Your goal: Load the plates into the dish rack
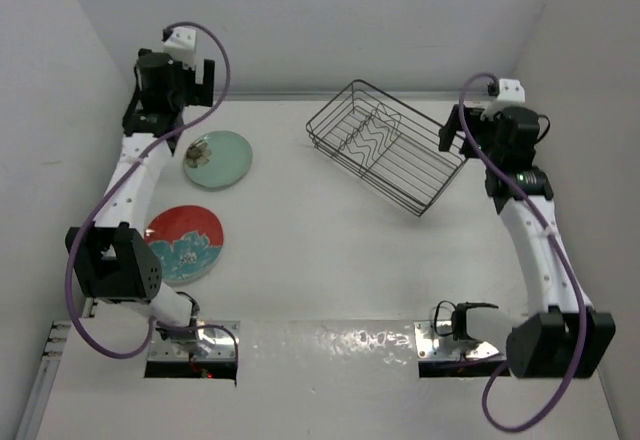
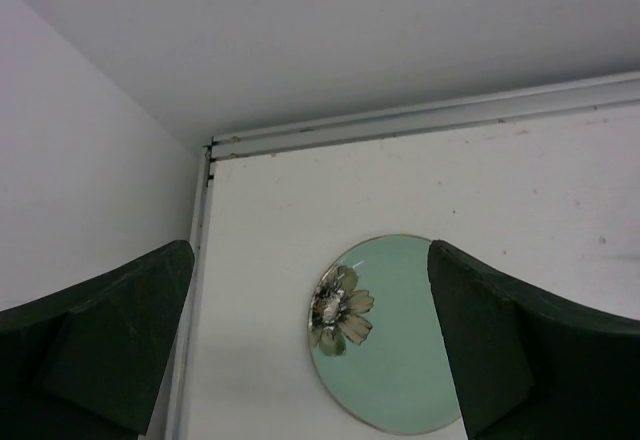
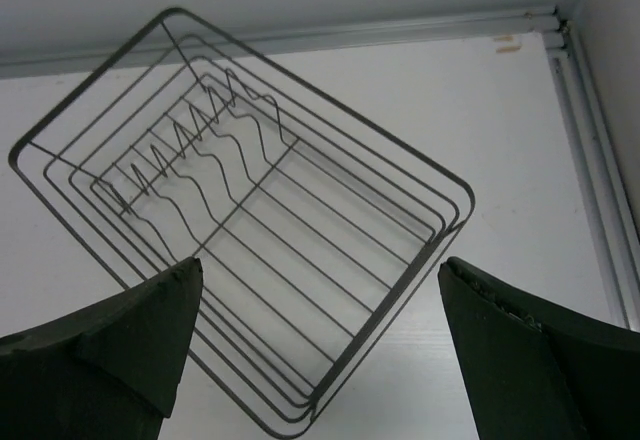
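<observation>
The pale mint plate [image 1: 217, 159] with a brownish flower lies flat at the back left. It also shows in the left wrist view [image 2: 400, 350]. The red-rimmed plate with a teal centre [image 1: 185, 243] lies flat nearer the front left, beside the left arm. The dark wire dish rack [image 1: 385, 145] stands empty and askew at the back right, and the right wrist view [image 3: 380, 313] shows it too. My left gripper [image 1: 172, 90] [image 2: 310, 260] is open and empty, raised above the mint plate. My right gripper [image 1: 452, 132] [image 3: 320, 265] is open and empty, above the rack's right end.
White walls enclose the table on the left, back and right. A metal rail [image 2: 420, 115] runs along the back edge and down the left side. Another rail [image 3: 600, 210] runs close to the rack's right. Metal base plates [image 1: 195, 345] sit at the near edge.
</observation>
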### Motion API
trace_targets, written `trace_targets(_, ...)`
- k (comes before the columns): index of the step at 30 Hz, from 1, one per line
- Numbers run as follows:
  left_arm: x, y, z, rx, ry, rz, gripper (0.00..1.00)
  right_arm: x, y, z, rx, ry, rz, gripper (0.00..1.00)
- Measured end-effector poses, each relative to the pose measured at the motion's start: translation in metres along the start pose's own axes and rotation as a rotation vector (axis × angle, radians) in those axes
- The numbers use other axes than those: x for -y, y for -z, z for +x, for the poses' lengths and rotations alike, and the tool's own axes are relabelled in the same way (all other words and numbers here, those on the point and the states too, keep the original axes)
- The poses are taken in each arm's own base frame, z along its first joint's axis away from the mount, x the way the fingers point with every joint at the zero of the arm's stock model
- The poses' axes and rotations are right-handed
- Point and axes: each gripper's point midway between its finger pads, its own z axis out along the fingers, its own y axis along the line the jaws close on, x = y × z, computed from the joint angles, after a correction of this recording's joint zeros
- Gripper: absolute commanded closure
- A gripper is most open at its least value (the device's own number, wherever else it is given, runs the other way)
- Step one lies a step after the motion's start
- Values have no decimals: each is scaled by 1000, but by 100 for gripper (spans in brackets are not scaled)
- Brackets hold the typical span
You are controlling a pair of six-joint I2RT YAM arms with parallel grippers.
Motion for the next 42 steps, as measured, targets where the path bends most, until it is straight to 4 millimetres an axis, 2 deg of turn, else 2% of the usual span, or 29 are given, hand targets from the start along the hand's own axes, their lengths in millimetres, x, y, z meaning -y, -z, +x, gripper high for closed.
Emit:
trace_targets(2,-11,7,-5,-38,-4,54,3,-2,-16,1,-76,-8,-7,1)
trace_targets(3,-21,9,-1,-77,5,80,9,-2,-21,8,-119,-12,-7,1)
trace_targets(4,-32,9,7,-134,23,117,15,-3,-26,20,-178,-16,-8,1)
trace_targets(5,-46,5,20,-194,50,138,26,-3,-29,33,-244,-17,-1,1)
trace_targets(6,-60,2,34,-255,84,170,33,-4,-31,46,-309,-11,9,1)
trace_targets(7,-72,-2,56,-320,126,196,44,-6,-32,55,-362,-2,15,1)
trace_targets(8,-84,-3,83,-386,173,216,45,-10,-32,65,-417,18,21,1)
trace_targets(9,-92,0,118,-468,234,237,45,-15,-32,73,-465,49,20,1)
trace_targets(10,-96,9,156,-554,292,244,39,-22,-32,81,-509,88,17,1)
trace_targets(12,-96,44,231,-742,396,236,29,-40,-31,92,-576,184,-2,1)
trace_targets(14,-79,82,275,-880,460,252,22,-59,-28,101,-618,260,-36,1)
trace_targets(15,-68,98,287,-927,481,270,21,-69,-26,105,-634,294,-63,1)
trace_targets(16,-59,113,293,-958,499,288,18,-77,-25,109,-644,317,-85,1)
trace_targets(18,-54,125,291,-944,523,315,18,-91,-21,117,-665,355,-132,1)
trace_targets(20,-64,131,290,-899,549,308,18,-104,-18,124,-678,394,-171,1)
trace_targets(23,-83,140,306,-883,571,260,18,-122,-17,135,-708,459,-221,1)
trace_targets(27,-79,147,323,-912,577,261,17,-146,-18,153,-752,513,-287,1)
trace_targets(32,-77,142,333,-907,569,261,20,-156,-14,161,-767,531,-323,1)
trace_targets(36,-70,154,352,-932,608,262,23,-160,-13,162,-765,538,-331,1)
trace_targets(40,-60,163,368,-982,625,302,31,-166,-10,163,-760,569,-349,1)
trace_targets(42,-57,164,367,-980,623,332,35,-170,-7,164,-754,590,-360,1)
